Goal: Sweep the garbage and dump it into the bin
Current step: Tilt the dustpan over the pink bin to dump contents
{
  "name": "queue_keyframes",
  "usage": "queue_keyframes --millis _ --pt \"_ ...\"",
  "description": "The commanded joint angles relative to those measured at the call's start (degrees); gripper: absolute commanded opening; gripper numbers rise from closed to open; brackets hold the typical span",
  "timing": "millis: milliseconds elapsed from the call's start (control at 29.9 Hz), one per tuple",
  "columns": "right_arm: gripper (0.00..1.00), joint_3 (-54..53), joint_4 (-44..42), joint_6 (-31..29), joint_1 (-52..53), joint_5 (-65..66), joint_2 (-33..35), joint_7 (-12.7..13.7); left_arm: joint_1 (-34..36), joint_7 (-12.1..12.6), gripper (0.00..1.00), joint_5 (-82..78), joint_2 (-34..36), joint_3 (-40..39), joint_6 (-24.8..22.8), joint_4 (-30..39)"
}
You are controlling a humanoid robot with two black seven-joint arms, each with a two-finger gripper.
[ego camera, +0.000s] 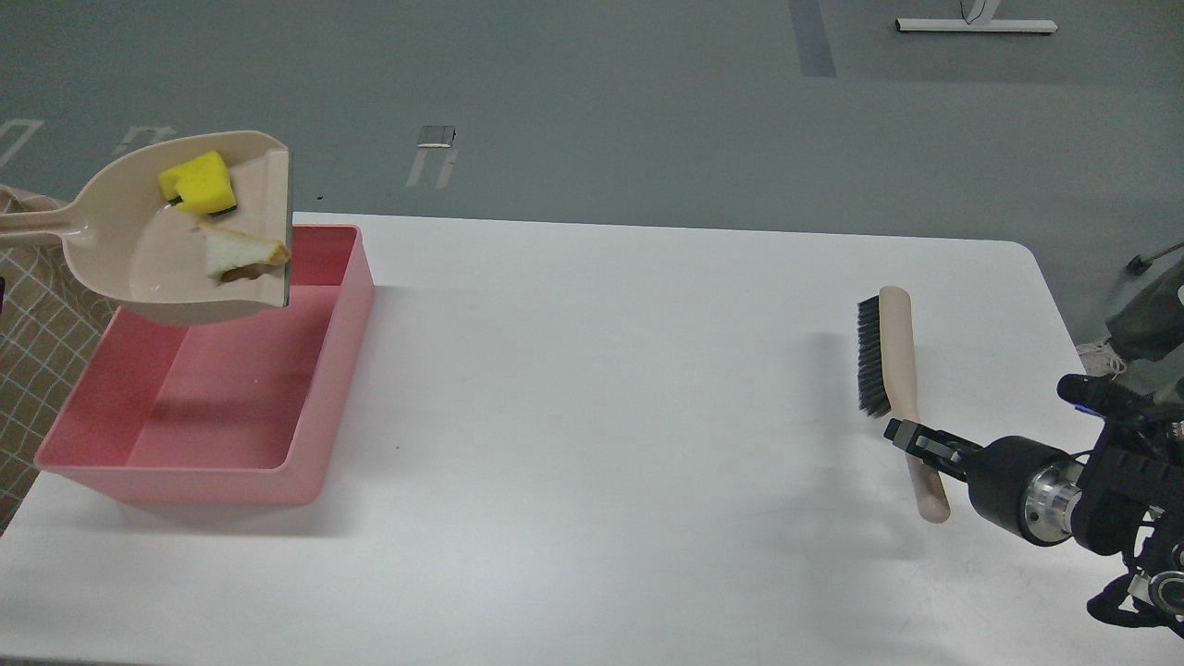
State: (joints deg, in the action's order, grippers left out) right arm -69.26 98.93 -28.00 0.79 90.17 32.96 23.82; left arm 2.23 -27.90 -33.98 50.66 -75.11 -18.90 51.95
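Pink bin (139, 453) on the tabletop (601, 416), under a beige dustpan (111, 250) holding yellow sponge chunk (197, 182) and bread slice (242, 254). Left jaws out of view. Right gripper (895, 433) holding the brush (902, 370), jaws closed on it. Tipped too fast, scraps may miss.

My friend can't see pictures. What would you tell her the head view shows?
A beige dustpan is held tilted above a pink bin, with a yellow sponge chunk and a torn bread slice still inside it. The bin sits at the left of a white table. At the right, a brush is held just above the table by the robot's right gripper.
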Motion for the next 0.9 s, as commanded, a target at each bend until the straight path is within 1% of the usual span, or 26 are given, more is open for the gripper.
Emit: queue_keyframes --millis 0,134,334,401,568,869 --pt "0.21 0.00 -0.05 0.00 0.00 -0.09 0.00 0.00 -0.30 -0.10 0.08 -0.03 1.63 0.14 -0.79 -2.03" --pt "0.21 0.00 -0.05 0.00 0.18 -0.09 0.00 0.00 -0.21 -0.10 0.08 -0.29 1.98 0.14 -3.16 -4.48" --pt "0.21 0.00 0.04 0.00 0.09 -0.09 0.00 0.00 -0.21 -0.10 0.08 -1.70 3.92 0.23 -4.48 -8.00" --pt "0.21 0.00 0.04 0.00 0.09 -0.09 0.00 0.00 -0.03 -0.10 0.08 -1.70 4.00 0.23 -4.57 -8.18" --pt "0.21 0.00 0.04 0.00 0.00 -0.09 -0.26 0.00 -0.12 -0.10 0.08 -1.70 6.81 0.23 -5.18 -8.27" --pt "0.21 0.00 -0.14 0.00 0.00 0.00 -0.35 0.00 1.55 -0.10 0.08 -3.10 7.35 0.05 -5.01 -8.18"
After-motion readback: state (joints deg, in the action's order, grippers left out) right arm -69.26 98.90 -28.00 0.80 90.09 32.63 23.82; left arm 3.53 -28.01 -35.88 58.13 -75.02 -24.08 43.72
